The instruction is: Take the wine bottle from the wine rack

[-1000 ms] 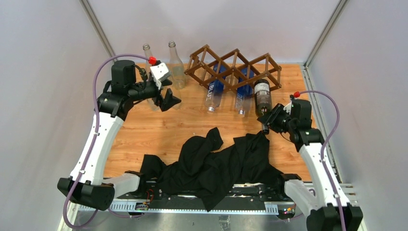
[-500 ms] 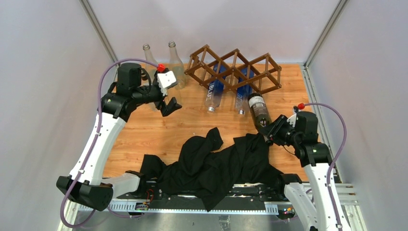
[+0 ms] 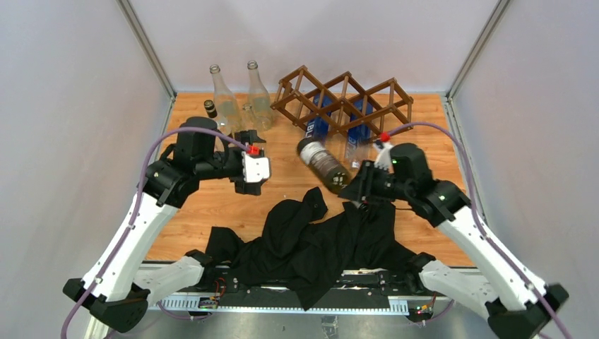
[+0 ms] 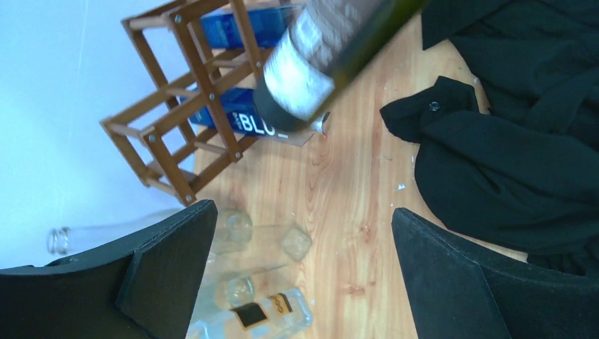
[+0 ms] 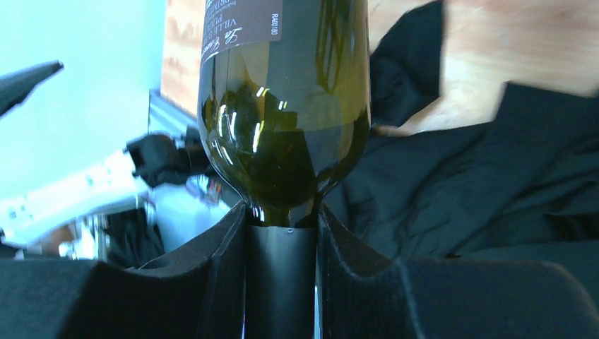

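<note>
Wine bottle (image 3: 323,161) clear of the wine rack (image 3: 344,99). We found it held up off the table (image 3: 212,191), between rack and black cloth (image 3: 318,240). Right gripper (image 3: 357,189) clamped on its neck, a pad on either side. Left gripper (image 3: 254,168) spread wide, nothing in it, facing the bottle's base. Long axis ran diagonal in the top view: base toward the left arm and far side, neck back toward the right gripper. We judged removal done; setting down or handover remained.
</note>
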Robot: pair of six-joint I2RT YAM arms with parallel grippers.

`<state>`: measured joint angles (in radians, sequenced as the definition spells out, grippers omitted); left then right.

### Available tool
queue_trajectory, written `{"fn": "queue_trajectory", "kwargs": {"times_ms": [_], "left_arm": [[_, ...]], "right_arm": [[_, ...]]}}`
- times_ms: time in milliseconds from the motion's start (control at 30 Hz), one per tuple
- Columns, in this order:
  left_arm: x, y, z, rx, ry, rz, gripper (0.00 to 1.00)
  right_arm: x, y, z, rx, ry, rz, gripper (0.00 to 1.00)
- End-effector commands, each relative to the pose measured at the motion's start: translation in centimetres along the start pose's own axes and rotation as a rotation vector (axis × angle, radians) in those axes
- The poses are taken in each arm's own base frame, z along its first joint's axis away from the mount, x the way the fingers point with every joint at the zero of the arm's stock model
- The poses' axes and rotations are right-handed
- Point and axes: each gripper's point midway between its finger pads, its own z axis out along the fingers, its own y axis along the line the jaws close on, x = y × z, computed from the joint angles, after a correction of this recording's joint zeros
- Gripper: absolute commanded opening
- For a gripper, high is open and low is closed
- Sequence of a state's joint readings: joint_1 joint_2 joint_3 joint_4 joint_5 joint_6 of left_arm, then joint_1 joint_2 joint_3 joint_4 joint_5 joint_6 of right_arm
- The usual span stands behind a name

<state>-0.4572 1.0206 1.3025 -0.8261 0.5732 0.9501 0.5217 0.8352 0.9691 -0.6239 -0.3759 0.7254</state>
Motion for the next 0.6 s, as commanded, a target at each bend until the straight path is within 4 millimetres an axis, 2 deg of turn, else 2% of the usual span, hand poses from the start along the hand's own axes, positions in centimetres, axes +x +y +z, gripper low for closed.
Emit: {"fn": "queue_trajectory", "kwargs": {"times_ms": [0, 167, 267, 367, 567], "left_arm": [[0.0, -2.1, 0.4, 0.056, 0.008, 0.159, 1.0], [0.5, -5.9, 1.4, 0.141, 0.002, 0.205, 1.0], [1.1, -7.4, 1.9, 0.175, 0.013, 0.225, 1.0], [1.6, -7.6, 2.3, 0.176, 0.032, 0.242, 1.0], [2.5, -6.4, 2.9, 0.107, 0.067, 0.287, 1.0]], "right_arm": [[-1.6, 6.3, 1.6, -0.141, -0.045, -0.141, 0.0], [-0.3, 10.3, 4.2, -0.196, 0.045, -0.228, 0.0], [0.4, 12.3, 5.4, -0.226, 0.086, -0.272, 0.0], [1.4, 13.9, 6.5, -0.254, 0.138, -0.304, 0.0], [3.2, 16.0, 7.7, -0.3, 0.208, -0.347, 0.0]]}}
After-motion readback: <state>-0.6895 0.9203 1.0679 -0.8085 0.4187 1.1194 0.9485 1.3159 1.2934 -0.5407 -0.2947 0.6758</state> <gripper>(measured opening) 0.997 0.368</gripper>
